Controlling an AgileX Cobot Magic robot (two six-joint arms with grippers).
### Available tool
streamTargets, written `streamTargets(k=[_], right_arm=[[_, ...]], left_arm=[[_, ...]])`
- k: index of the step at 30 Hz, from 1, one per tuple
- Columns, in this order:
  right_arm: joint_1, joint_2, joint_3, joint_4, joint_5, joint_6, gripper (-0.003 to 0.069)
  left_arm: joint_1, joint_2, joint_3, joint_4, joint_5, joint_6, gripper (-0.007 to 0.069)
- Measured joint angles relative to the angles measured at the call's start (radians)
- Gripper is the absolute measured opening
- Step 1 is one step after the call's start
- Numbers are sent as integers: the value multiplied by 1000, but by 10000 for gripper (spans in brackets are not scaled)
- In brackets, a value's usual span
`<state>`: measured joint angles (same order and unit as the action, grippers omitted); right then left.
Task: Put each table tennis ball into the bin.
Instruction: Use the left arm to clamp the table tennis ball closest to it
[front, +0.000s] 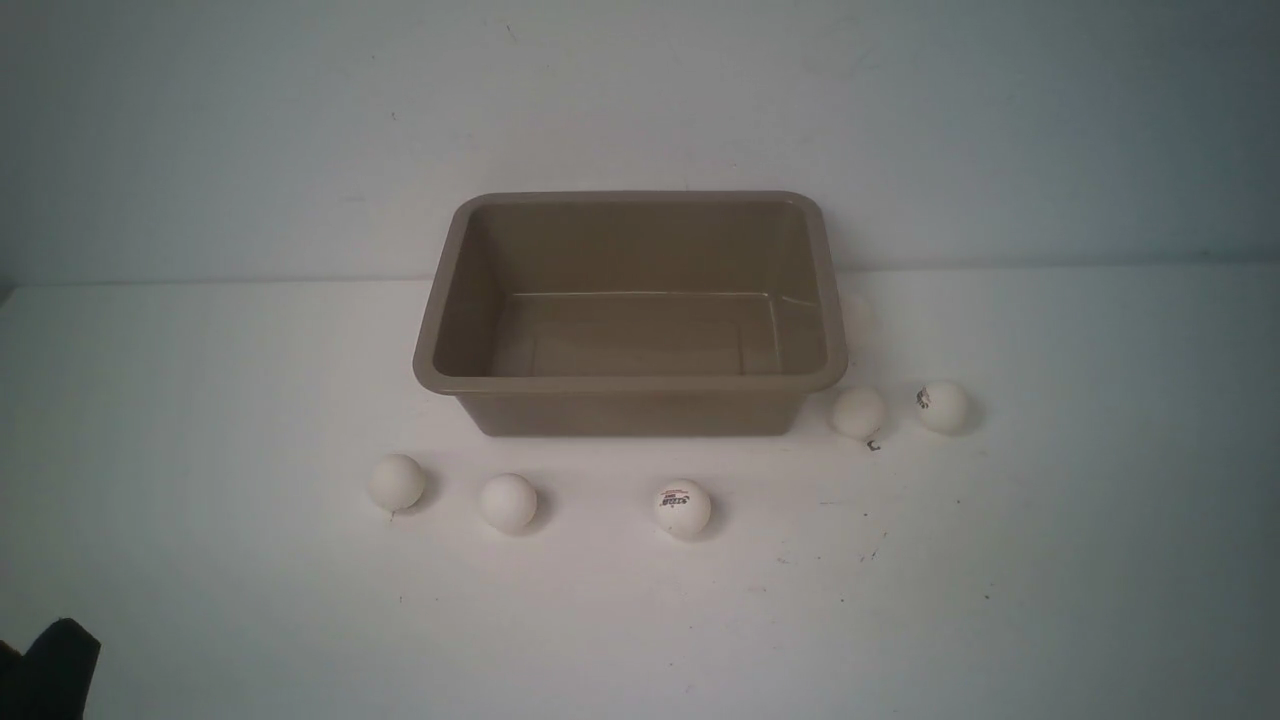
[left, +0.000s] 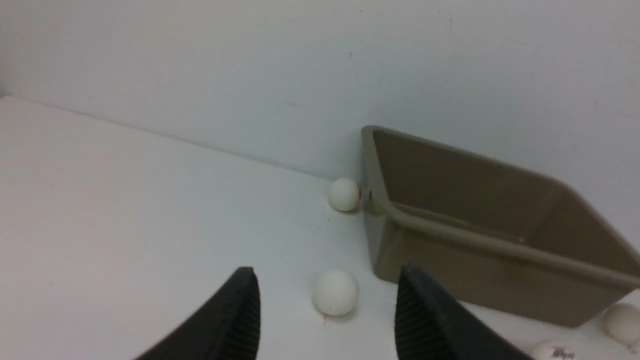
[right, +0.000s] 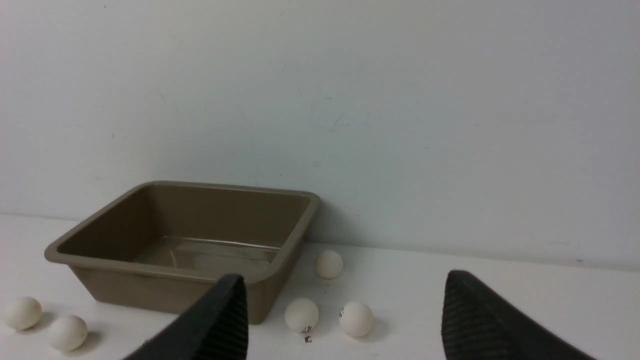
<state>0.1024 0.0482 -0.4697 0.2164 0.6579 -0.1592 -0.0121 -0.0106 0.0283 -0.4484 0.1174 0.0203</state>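
The taupe bin (front: 630, 384) stands empty at the middle of the white table. Several white table tennis balls lie around it: three in front (front: 397, 482) (front: 508, 502), one with a red logo (front: 683, 508), and two by its right front corner (front: 858, 412) (front: 942, 407). My left gripper (left: 326, 270) is open and well above the table. The leftmost ball (left: 335, 292) lies ahead of it, untouched. Another ball (left: 344, 194) rests against the bin's left side. My right gripper (right: 345, 276) is open wide and empty, well back from two balls (right: 301, 315) (right: 356, 318).
A white wall (front: 640, 120) rises right behind the bin. A further ball (right: 328, 264) lies beside the bin's right wall. Only a dark bit of my left arm (front: 50, 668) shows in the front view's near left corner. Small dark specks dot the table.
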Motion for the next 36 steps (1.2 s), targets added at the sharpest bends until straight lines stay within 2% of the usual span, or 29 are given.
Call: streamTargets(k=[7, 16, 22, 23, 27, 29, 36], right_arm=[[0, 0, 0, 16, 41, -88, 472], [0, 0, 0, 63, 85, -134, 472], [0, 10, -25, 79, 115, -192, 472], [0, 24, -33, 97, 117, -198, 472], [0, 73, -41, 135, 130, -212, 472], [0, 114, -41, 159, 133, -252, 472], [0, 231, -41, 246, 134, -362, 472]], left_arm=[[-10, 0, -17, -62, 31, 47, 342], [-10, 73, -235, -61, 194, 196, 342], [-10, 219, -372, 8, 360, 362, 342], [-10, 261, -404, 44, 416, 425, 342], [-10, 368, -471, 71, 490, 515, 342], [-10, 419, -508, 70, 497, 537, 351], [-10, 579, -587, 73, 476, 553, 461]])
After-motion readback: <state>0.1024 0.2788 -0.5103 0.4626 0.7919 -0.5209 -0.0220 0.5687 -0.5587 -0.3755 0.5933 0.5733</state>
